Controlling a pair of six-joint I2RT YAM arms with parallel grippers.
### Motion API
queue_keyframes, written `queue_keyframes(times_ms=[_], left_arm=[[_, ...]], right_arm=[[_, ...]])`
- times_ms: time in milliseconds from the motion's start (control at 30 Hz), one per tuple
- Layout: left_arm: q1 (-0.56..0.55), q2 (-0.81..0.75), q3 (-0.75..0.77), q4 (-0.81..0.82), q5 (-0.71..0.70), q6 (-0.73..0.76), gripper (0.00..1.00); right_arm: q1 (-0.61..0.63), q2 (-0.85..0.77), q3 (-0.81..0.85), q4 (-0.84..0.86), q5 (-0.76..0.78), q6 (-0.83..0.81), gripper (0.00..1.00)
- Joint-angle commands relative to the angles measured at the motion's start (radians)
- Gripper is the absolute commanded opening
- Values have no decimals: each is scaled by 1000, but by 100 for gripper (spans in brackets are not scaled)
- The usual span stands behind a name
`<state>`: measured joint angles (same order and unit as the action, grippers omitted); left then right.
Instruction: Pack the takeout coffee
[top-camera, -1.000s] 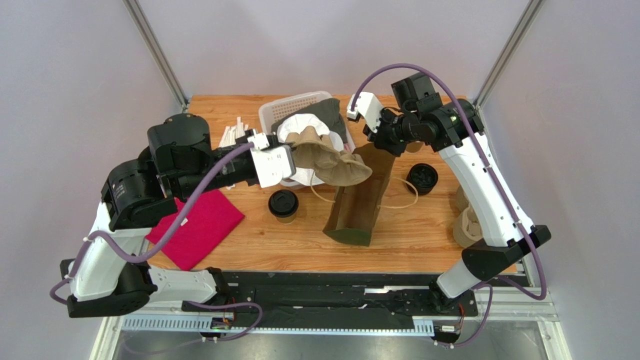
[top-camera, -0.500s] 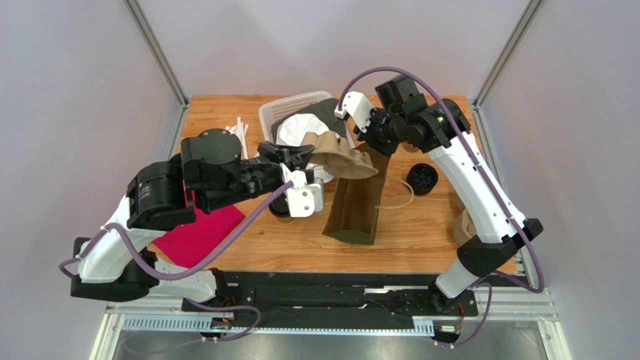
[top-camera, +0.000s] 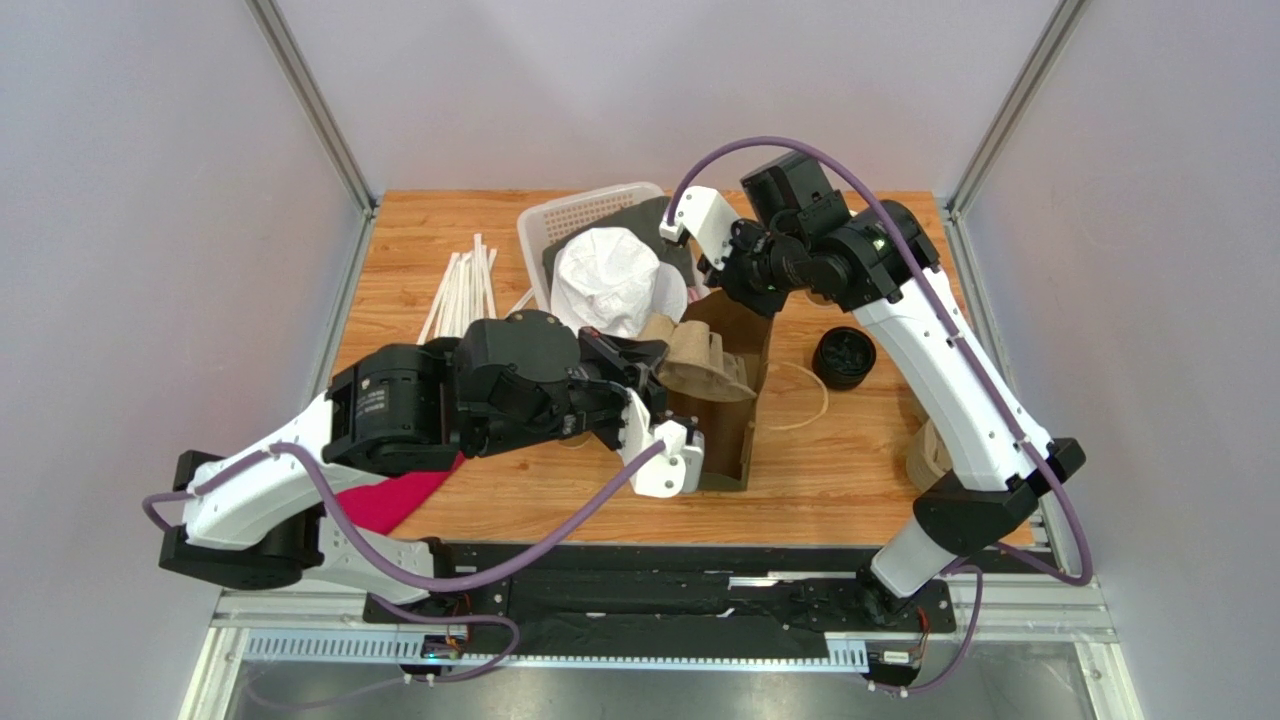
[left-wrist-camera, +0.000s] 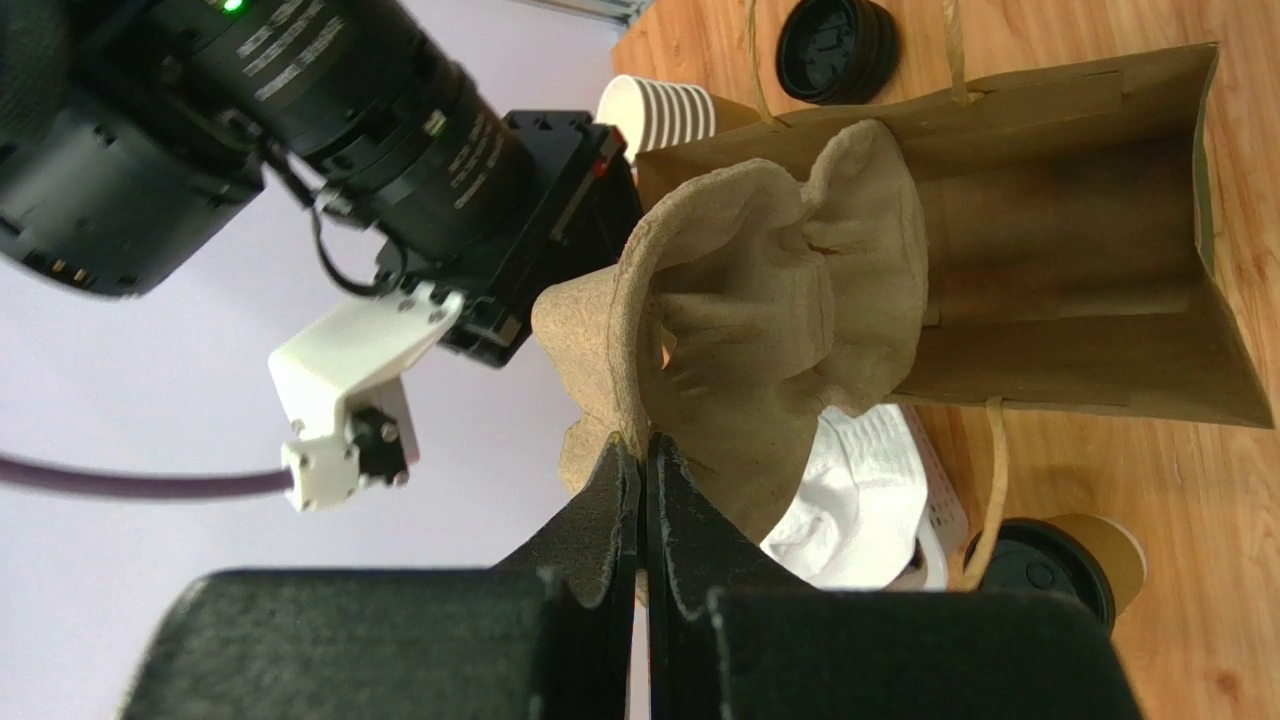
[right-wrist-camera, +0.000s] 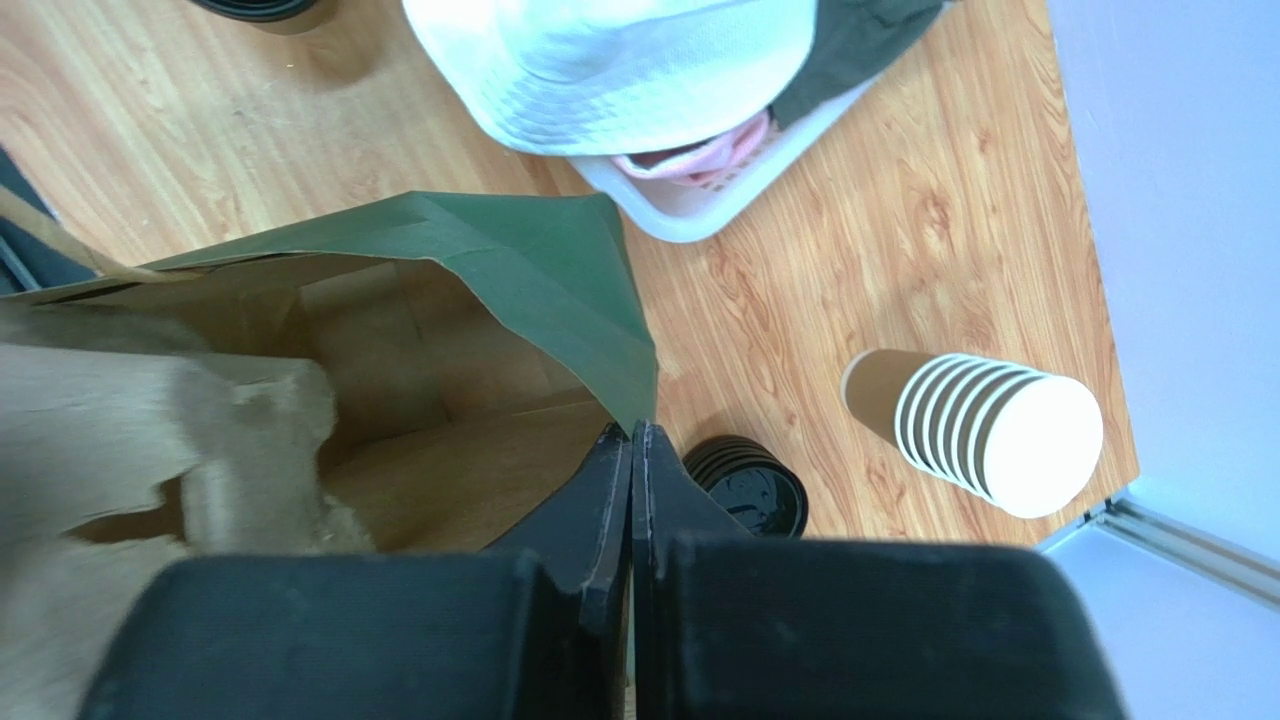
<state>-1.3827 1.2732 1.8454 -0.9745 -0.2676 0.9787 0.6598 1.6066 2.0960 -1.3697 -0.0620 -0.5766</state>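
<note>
My left hand (left-wrist-camera: 643, 465) pinches the pulp carrier (left-wrist-camera: 751, 330), my right hand (right-wrist-camera: 631, 450) pinches the bag (right-wrist-camera: 496, 285) by its rim; next I should ease the carrier inside the bag.

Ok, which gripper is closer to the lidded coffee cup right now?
Left. The left gripper, shut on the pulp cup carrier, hangs close by the takeout coffee. The right gripper pinches the paper bag at its rim, farther back from the cup.
</note>
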Motion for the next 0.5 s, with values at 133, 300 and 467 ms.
queue_keyframes(times_ms=[133,300,467], left_arm=[[-19,83,35,-110,-10,-12,0],[-21,126,37,-135,-4,-83,0],[-21,158,28,-144,16,-127,0]], right_arm=[[75,-72,-5,-57,-65,6,0],[104,-109,-37,-46,-74,0,0],[109,-128,-51,-48,-107,1,0]])
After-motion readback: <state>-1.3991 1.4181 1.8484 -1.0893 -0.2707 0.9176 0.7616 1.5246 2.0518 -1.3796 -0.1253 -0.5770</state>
